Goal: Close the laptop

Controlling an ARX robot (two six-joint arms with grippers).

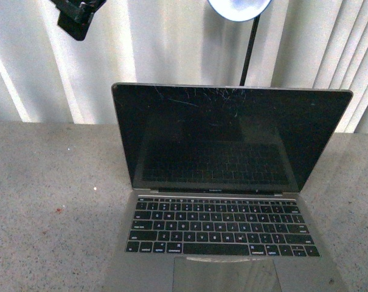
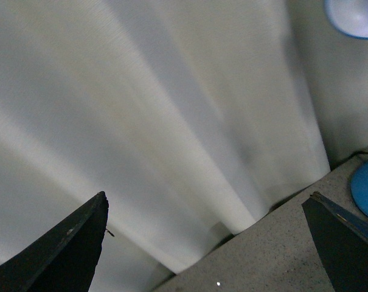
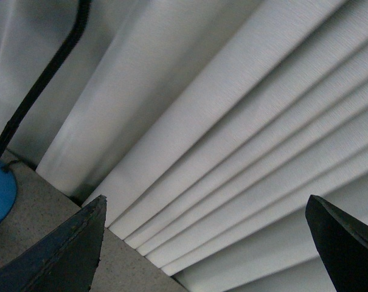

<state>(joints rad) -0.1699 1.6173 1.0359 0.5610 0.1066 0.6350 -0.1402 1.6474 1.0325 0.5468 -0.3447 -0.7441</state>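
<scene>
The laptop stands open on the speckled grey table in the front view. Its scratched black screen is upright and dark, facing me, with the black keys and trackpad in front. Neither wrist view shows the laptop. My left gripper is open, its dark fingers spread wide with only curtain and table edge between them. My right gripper is open too, facing the pleated curtain. A black piece of my left arm hangs at the top left, high above the table.
A desk lamp stands behind the laptop, its head above the screen on a black pole. Its blue base rests on the table's far edge. A white pleated curtain closes off the back.
</scene>
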